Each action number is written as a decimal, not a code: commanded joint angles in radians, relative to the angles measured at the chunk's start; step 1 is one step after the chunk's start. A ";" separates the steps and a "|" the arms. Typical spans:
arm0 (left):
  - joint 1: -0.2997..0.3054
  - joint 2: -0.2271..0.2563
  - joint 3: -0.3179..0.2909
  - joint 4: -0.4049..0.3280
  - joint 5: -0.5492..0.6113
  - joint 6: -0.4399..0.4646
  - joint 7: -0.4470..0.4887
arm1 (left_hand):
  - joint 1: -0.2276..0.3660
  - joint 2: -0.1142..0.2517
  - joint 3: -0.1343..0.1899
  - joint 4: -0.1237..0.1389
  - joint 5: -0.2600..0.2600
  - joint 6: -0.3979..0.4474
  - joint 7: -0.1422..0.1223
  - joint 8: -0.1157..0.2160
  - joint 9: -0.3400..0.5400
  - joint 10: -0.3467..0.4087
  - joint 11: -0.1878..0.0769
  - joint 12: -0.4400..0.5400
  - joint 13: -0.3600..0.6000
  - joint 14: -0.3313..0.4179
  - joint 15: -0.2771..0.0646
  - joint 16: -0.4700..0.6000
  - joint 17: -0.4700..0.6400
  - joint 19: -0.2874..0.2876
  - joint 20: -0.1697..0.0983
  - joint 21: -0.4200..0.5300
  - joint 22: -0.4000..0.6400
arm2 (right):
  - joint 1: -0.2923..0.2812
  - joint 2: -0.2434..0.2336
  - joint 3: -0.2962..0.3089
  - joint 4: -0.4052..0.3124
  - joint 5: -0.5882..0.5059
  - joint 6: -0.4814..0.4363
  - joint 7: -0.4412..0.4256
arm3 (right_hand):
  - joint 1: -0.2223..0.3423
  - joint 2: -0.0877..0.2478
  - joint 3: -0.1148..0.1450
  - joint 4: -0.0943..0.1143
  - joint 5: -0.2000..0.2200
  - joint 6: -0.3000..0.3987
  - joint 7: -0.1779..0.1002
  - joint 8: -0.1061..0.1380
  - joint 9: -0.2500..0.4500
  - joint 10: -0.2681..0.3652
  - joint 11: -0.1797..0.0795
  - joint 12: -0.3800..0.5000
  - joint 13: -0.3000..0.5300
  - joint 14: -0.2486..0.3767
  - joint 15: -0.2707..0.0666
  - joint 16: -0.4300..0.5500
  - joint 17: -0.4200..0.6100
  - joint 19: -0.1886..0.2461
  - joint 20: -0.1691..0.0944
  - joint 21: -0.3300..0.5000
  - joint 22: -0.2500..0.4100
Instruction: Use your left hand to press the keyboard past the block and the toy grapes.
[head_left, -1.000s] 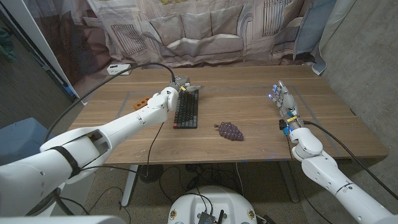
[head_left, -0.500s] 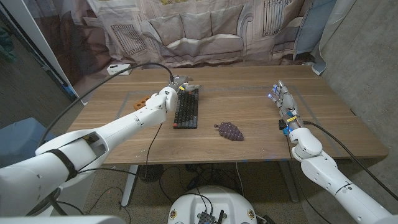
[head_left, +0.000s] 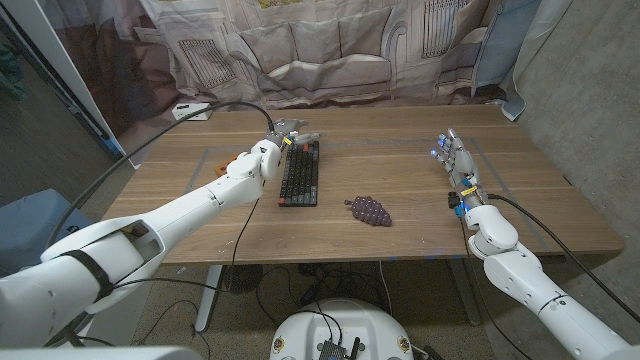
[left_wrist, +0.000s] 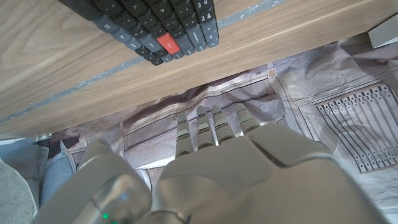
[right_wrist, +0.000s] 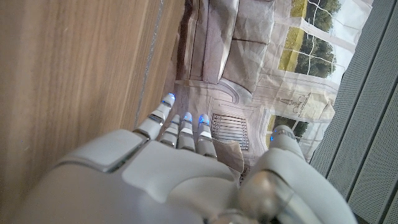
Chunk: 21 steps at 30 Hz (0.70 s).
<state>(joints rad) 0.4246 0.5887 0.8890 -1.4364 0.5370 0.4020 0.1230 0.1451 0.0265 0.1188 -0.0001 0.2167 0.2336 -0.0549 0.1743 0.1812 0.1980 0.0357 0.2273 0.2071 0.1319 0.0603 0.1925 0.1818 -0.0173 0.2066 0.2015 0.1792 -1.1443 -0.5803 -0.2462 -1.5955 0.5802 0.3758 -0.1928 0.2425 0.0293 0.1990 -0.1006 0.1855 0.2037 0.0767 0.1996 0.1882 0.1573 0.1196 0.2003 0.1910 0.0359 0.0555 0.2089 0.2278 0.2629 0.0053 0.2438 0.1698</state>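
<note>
A black keyboard (head_left: 300, 172) lies lengthwise at mid-table; its end with a red key appears in the left wrist view (left_wrist: 163, 28). Purple toy grapes (head_left: 368, 210) sit to its right, nearer the front edge. An orange block (head_left: 228, 161) peeks out from behind my left forearm, left of the keyboard. My left hand (head_left: 285, 130) hovers at the keyboard's far end, fingers stretched out and holding nothing (left_wrist: 211, 168). At the table's right side my right hand (head_left: 455, 160) stands upright on its edge, fingers straight and empty (right_wrist: 180, 174).
A white device (head_left: 195, 110) lies at the table's back left corner. A printed curtain (head_left: 330, 50) hangs behind the table. Bare wood lies between the grapes and my right hand.
My left hand has risen a little at the keyboard's far end. The keyboard, grapes and right hand stay put.
</note>
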 joint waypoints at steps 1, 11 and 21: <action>0.057 0.041 -0.075 -0.085 -0.073 -0.025 0.002 | 0.004 0.001 0.001 -0.008 -0.003 0.002 0.012 0.007 0.003 -0.003 0.003 -0.002 0.005 0.000 0.000 -0.001 0.002 0.010 0.003 0.007 0.005 | 0.008 -0.004 0.002 0.009 0.001 0.007 0.016 | 0.002 0.006 -0.003 -0.001 0.000 0.008 0.002 0.000 0.002 0.007 0.003 0.003 0.002 0.009 0.001 0.003 -0.001 0.009 -0.001 -0.003 0.002; 0.113 0.071 -0.134 -0.153 -0.142 -0.044 0.008 | 0.003 -0.001 -0.002 -0.008 -0.004 0.006 0.035 0.012 0.002 -0.001 0.012 -0.001 0.005 0.001 0.005 0.000 0.002 0.011 0.003 0.006 0.005 | 0.010 -0.014 0.008 0.007 0.006 0.004 0.026 | 0.002 0.006 -0.004 -0.002 0.000 0.008 0.003 0.000 0.002 0.007 0.004 0.002 0.002 0.010 0.001 0.003 -0.002 0.012 -0.004 -0.004 0.002; 0.174 0.110 -0.211 -0.220 -0.269 -0.073 -0.025 | 0.001 -0.002 -0.004 -0.008 -0.004 0.000 0.047 0.012 0.002 -0.003 0.018 -0.002 0.005 0.004 0.012 0.001 0.003 0.013 0.004 0.006 0.005 | 0.014 -0.020 0.007 0.013 0.015 0.004 0.045 | 0.001 0.006 -0.005 -0.003 0.000 0.008 0.004 -0.001 0.002 0.009 0.005 0.003 0.003 0.012 0.001 0.004 -0.003 0.014 -0.004 -0.007 0.002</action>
<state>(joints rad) 0.5382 0.6594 0.7505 -1.5861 0.3751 0.3565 0.1196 0.1450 0.0265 0.1147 -0.0042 0.2168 0.2357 -0.0139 0.1818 0.1813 0.1930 0.0484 0.2273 0.2070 0.1360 0.0643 0.1924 0.1818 -0.0099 0.2052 0.2015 0.1792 -1.1338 -0.5924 -0.2398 -1.5872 0.5886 0.3795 -0.1644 0.2425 0.0293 0.1949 -0.1047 0.1855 0.2073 0.0803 0.1997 0.1882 0.1572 0.1197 0.2003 0.1910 0.0448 0.0536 0.2089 0.2229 0.2683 0.0000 0.2398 0.1697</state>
